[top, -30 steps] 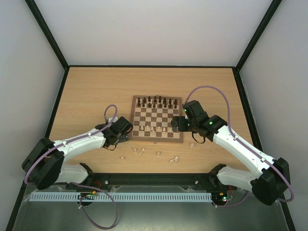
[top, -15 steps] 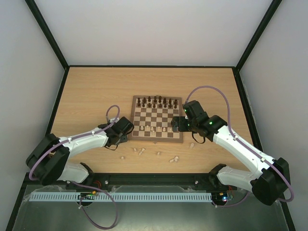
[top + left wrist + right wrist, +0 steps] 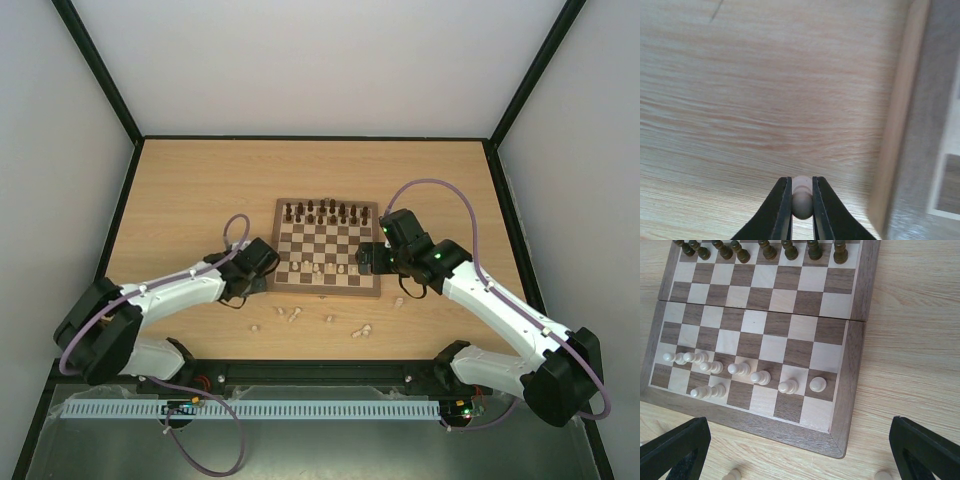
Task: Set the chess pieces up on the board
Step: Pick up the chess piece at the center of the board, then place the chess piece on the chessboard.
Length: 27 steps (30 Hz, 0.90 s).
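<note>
I see the board (image 3: 327, 243) lying flat in the middle of the table (image 3: 200, 190), dark and tan checks inside a brown border. A ragged line of cream-white chess pieces (image 3: 756, 376) stands upright along its second row from the near edge, with one more on the nearest row near its middle. Several others are scattered on the table just in front of the board. One cream piece (image 3: 801, 199) is pinched between the left gripper (image 3: 801, 182) fingers, just off the board's left edge.

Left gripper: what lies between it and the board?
Only bare tabletop, seen in the left wrist view; the left gripper, shut on a pale chess piece, hangs beside the board.
</note>
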Available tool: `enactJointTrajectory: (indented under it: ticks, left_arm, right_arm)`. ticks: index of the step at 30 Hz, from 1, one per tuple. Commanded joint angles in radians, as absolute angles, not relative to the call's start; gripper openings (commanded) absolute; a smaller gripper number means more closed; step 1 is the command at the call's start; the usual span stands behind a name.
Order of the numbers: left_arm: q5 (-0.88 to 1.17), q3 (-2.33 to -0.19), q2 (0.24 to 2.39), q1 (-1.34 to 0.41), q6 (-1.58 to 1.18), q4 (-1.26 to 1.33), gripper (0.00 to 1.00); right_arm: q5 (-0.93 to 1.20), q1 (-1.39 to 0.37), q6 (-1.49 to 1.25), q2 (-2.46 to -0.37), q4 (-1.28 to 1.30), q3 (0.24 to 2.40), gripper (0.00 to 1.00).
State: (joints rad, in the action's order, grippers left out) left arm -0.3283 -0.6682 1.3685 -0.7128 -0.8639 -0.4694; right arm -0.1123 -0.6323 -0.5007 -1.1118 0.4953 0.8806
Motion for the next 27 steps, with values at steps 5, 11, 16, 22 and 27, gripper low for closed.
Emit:
enactJointTrajectory:
  ticks: [5,11,16,22,27]
  left_arm:
    - [-0.302,-0.906,1.366,-0.715,-0.754,-0.568,0.03]
    - [-0.274,-1.002,1.488,-0.737,-0.718,-0.54,0.03]
    - [-0.249,-1.038,1.58,-0.761,-0.708,-0.515,0.03]
    - [-0.243,-1.058,1.633,-0.784,-0.71,-0.506,0.04]
    - [-0.242,-1.051,1.64,-0.788,-0.716,-0.502,0.07]
  right_arm:
    - [-0.112,-0.629,-0.495,-1.098,0.511,0.87,0.99]
    - [-0.122,-0.629,-0.497,-1.096,0.517,0.869,0.98]
    - [-0.123,-0.63,-0.497,-1.095,0.517,0.868,0.99]
    - [-0.121,-0.628,-0.497,-1.098,0.515,0.867,0.99]
    - [-0.117,-0.629,-0.497,-1.1,0.514,0.867,0.99]
